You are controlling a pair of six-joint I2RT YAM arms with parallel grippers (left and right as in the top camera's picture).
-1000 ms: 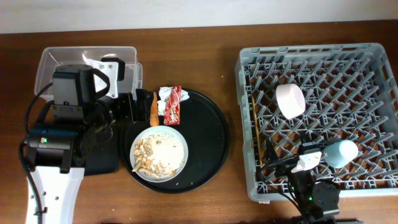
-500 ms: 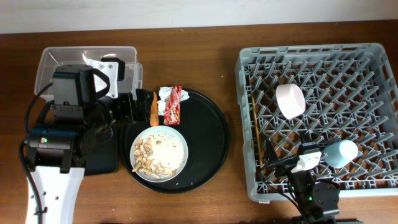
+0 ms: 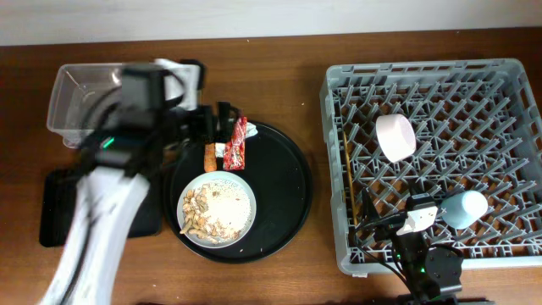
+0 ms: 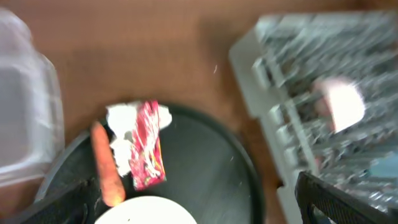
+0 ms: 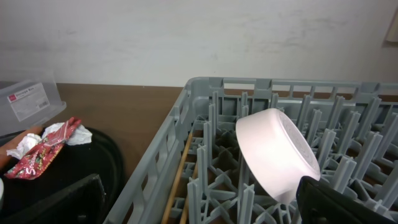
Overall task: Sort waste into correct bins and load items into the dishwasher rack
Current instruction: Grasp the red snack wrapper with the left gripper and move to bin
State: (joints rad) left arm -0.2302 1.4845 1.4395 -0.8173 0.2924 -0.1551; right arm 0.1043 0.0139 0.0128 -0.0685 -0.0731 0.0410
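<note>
Writing: the clear tub (image 5: pixel 53 118) carries a white label with red print, too small to read. The print on the red-and-white wrapper (image 4: pixel 146 152) is blurred and illegible. The wrapper lies crumpled at the upper left of the round black tray (image 3: pixel 284 195), just beside the orange carrot (image 4: pixel 107 168). The grey-white plate (image 3: pixel 251 196) sits near them on the same tray and bears a beige heap of food scraps (image 3: pixel 203 212). The left pincer (image 3: pixel 218 123) hovers above wrapper and carrot, jaws spread wide, holding nothing; seen from overhead it hides the carrot's upper end. The left arm is motion-blurred and overlaps part of the tub and the shallow black tray (image 3: pixel 52 212). The dishwasher rack (image 3: pixel 508 76) stands at the right of the table (image 3: pixel 288 76). It holds the white bowl (image 3: pixel 395 136) tilted among the pegs, the light-blue cup (image 3: pixel 466 207), and the chopsticks (image 3: pixel 348 174) along its left side. The right pincer (image 5: pixel 205 199) sits at the rack's near edge, jaws fully apart, empty.
</note>
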